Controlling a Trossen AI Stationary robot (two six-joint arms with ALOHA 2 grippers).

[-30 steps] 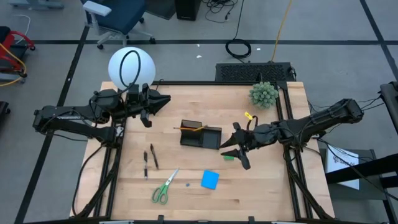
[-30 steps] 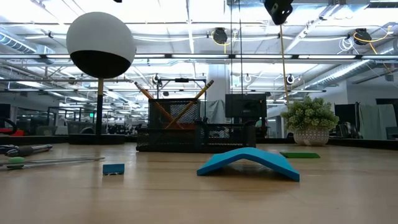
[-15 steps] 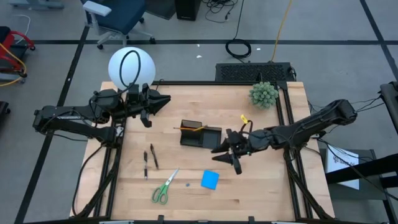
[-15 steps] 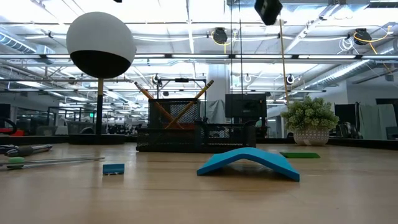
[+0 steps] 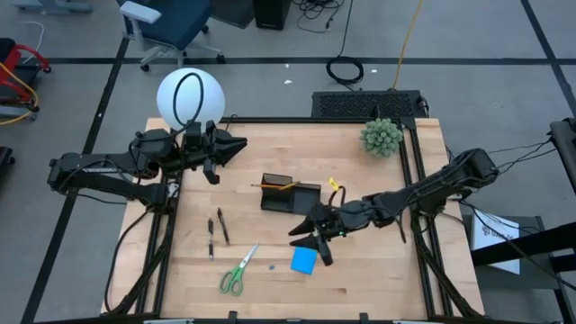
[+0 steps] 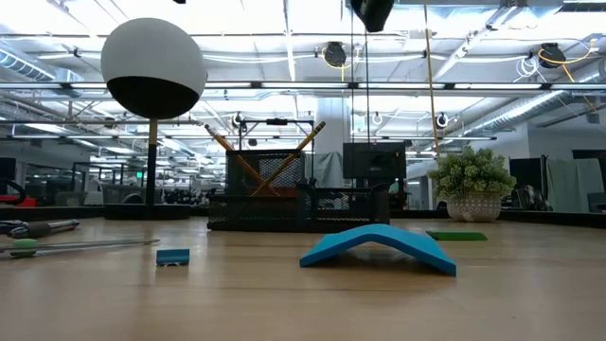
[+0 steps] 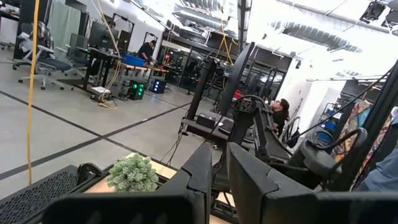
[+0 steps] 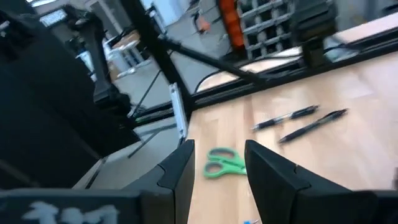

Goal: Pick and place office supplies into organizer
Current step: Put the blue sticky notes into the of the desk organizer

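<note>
Overhead, spread right claw (image 5: 310,241) hovers by blue pad (image 5: 303,261); wrist shows scissors (image 8: 225,163).

The pale wooden table top (image 5: 378,270) looks smooth and matt, its grain showing. The black mesh organizer (image 5: 290,196) appears metal or plastic. The green-handled scissors (image 5: 238,271) have glossy plastic grips and bright metal blades. The curled blue square pad (image 6: 379,248) looks matt, like paper.
</note>
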